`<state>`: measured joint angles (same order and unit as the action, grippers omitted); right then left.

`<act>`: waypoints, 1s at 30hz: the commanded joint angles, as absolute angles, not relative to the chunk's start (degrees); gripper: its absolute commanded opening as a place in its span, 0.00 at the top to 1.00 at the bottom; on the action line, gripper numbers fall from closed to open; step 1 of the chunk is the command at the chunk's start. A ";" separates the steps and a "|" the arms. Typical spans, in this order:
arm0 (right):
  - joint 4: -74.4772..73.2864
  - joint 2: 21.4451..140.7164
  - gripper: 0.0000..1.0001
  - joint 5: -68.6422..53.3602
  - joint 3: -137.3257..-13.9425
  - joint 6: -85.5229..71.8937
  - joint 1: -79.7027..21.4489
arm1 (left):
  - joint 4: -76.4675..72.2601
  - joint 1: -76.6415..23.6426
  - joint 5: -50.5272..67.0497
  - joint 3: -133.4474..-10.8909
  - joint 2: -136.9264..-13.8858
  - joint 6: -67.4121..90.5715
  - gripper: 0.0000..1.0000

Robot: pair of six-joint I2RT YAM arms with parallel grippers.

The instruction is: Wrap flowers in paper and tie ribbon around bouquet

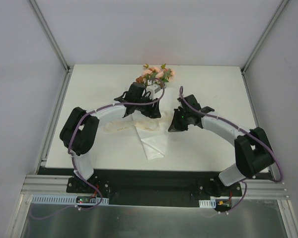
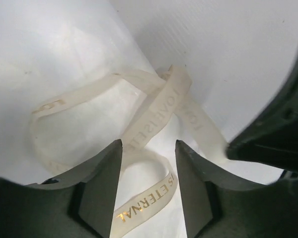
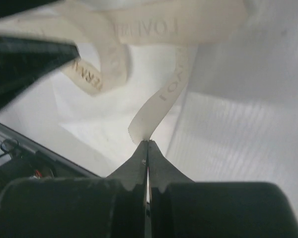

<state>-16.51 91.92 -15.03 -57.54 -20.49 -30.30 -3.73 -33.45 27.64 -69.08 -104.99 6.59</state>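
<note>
On the table (image 1: 89,94) the bouquet (image 1: 156,75) lies with blooms at the far edge, ribbon (image 2: 154,116) in loose loops across it (no knot I can see). Right gripper (image 3: 148,145) pinches the very tail, left gripper (image 2: 148,148) stands released astride a loop. Tug hard and that tail probably slips out.

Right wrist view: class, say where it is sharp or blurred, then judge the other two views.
Right wrist view: ribbon sharp near the right claw, blurred along the top edge; left wrist view: ribbon lettering crisp, left claw soft-edged; top external view: even light, faint shadows.
</note>
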 commanded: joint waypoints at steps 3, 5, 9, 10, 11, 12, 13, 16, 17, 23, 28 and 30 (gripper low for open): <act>-31.98 79.55 0.99 -17.58 -53.70 -16.80 -30.41 | -4.22 -27.78 33.84 -66.64 -95.84 20.91 0.48; -36.72 78.40 0.99 -15.74 -54.75 -14.95 -30.50 | -2.48 -25.16 32.62 -64.35 -91.87 24.94 0.46; -45.42 77.87 0.99 -12.14 -62.98 -9.85 -30.41 | 2.61 -16.82 30.77 -55.23 -80.37 34.96 0.16; -48.83 77.70 0.99 -9.78 -64.67 -7.93 -30.41 | 4.29 -14.61 30.33 -53.46 -78.59 37.16 0.14; -50.17 77.43 0.99 -8.80 -66.69 -7.21 -30.41 | 5.52 -12.76 29.80 -51.70 -76.92 37.44 0.14; -51.14 76.91 0.99 -8.18 -68.36 -6.42 -30.32 | 9.19 -9.52 27.62 -48.98 -73.95 37.27 0.14; -52.28 76.90 0.99 -7.83 -71.51 -5.28 -30.24 | 11.66 -8.36 24.90 -48.17 -72.96 35.79 0.11; -53.61 77.52 0.99 -9.04 -76.27 -4.48 -29.36 | 19.66 -5.29 15.13 -46.59 -72.16 34.80 0.05; -53.53 77.78 0.99 -9.84 -76.98 -4.40 -28.57 | 20.64 -4.40 14.77 -46.23 -72.68 34.72 0.05; -52.30 78.57 0.99 -14.58 -80.24 -4.13 -25.67 | 22.68 -1.06 14.50 -45.96 -81.11 34.81 0.16; -52.03 78.66 0.99 -18.54 -81.38 -3.87 -21.89 | 22.94 -1.05 11.96 -48.34 -89.81 35.24 0.20; -52.21 77.96 0.99 -19.68 -81.74 -3.96 -21.27 | 22.94 -1.05 9.85 -49.74 -92.36 35.16 0.26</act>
<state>-50.74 79.24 -15.70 -78.61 -5.02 -22.81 21.78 -0.93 14.96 -47.66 -88.25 34.61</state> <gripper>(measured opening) 0.011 0.784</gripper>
